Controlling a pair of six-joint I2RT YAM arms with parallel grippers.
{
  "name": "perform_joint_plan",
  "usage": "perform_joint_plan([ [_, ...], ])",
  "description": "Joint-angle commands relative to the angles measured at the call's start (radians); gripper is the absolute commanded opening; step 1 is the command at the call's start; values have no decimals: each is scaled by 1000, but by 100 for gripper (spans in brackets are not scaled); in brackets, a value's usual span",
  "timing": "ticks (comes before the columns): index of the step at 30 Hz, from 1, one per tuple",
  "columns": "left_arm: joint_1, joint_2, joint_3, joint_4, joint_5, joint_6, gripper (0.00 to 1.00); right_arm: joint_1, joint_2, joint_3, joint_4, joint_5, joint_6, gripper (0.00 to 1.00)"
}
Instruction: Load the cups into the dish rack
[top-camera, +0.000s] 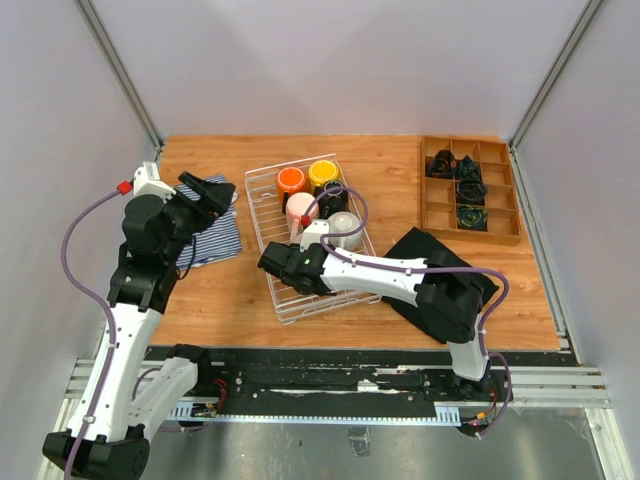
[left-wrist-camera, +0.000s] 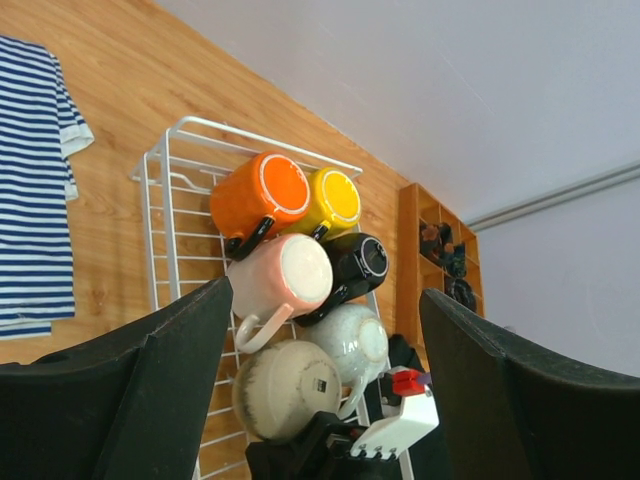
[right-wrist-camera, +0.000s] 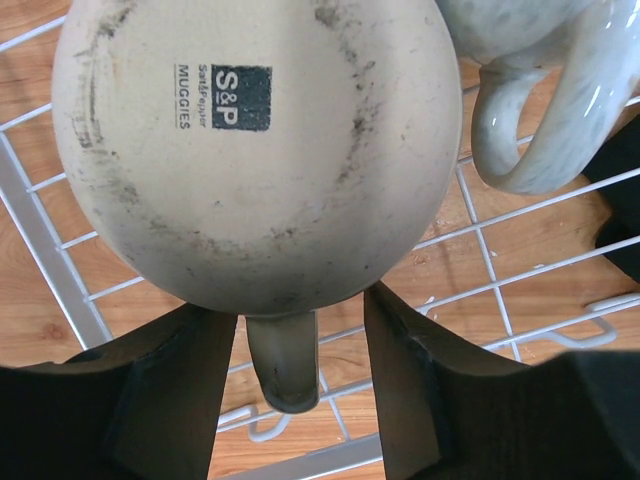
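The white wire dish rack (top-camera: 262, 212) mid-table holds six cups: orange (left-wrist-camera: 262, 195) and yellow (left-wrist-camera: 335, 200) toward 12 o'clock, then pink (left-wrist-camera: 285, 278) and black (left-wrist-camera: 358, 265), then whitish-grey (left-wrist-camera: 355, 345) and beige (left-wrist-camera: 280, 385) toward 6. At 2 o'clock, the wooden tray (top-camera: 433, 215) keeps dark bundles (top-camera: 472, 190) in several compartments. The right gripper (right-wrist-camera: 295, 335) has its fingers parted either side of the beige handle without touching it, and the left gripper (left-wrist-camera: 328, 300), at 9 o'clock, gapes wide and empty.

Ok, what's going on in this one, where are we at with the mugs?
The right gripper is at the beige stoneware mug, which sits bottom-up in the white wire dish rack. Its jaws stand apart on either side of the handle, not clamping it. The orange mug, yellow mug, pale pink mug, black mug and whitish-grey mug are in the rack too, so all six are loaded. The left gripper hovers open and empty by the blue-and-white striped cloth.
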Motion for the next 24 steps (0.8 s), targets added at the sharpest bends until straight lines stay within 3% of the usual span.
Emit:
perform_joint_plan([
  [1, 9, -13, -15, 25, 22, -5, 80, -2, -33, 9, -24, 58, 8, 53],
  [7, 9, -15, -23, 21, 27, 17, 80, -2, -38, 30, -29, 70, -1, 52],
  [13, 9, -31, -15, -87, -32, 124, 80, -1, -137, -21, -56, 57, 5, 54],
  [24, 9, -27, -191, -102, -88, 127, 82, 9, -346, -89, -65, 80, -123, 56],
])
